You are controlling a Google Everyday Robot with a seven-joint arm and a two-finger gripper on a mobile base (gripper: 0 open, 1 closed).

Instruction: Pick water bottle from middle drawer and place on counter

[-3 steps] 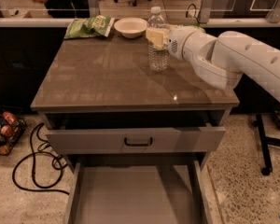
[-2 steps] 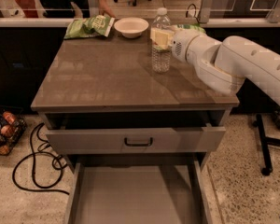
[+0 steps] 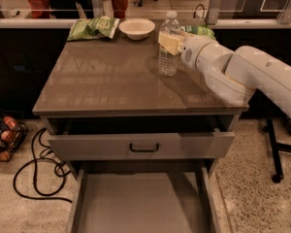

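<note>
The water bottle (image 3: 168,57), clear with a white cap, stands upright on the glossy grey-brown counter (image 3: 111,86), toward its back right. My gripper (image 3: 169,42) comes in from the right on the white arm (image 3: 242,74). Its cream fingers (image 3: 167,43) are opening around the bottle's upper body. The middle drawer (image 3: 140,203) is pulled out at the bottom of the view, and its flat grey floor is bare.
A white bowl (image 3: 137,28) and a green snack bag (image 3: 93,28) lie at the counter's back edge, and another green bag (image 3: 200,31) lies behind the gripper. The top drawer with a black handle (image 3: 143,147) is slightly open. Cables (image 3: 34,171) and a basket (image 3: 2,140) lie on the floor at left, and a black stand (image 3: 276,149) is at right.
The bottle and gripper have shifted slightly to the right and down, and the bottle's base now rests on the counter. The drawers have not moved.
</note>
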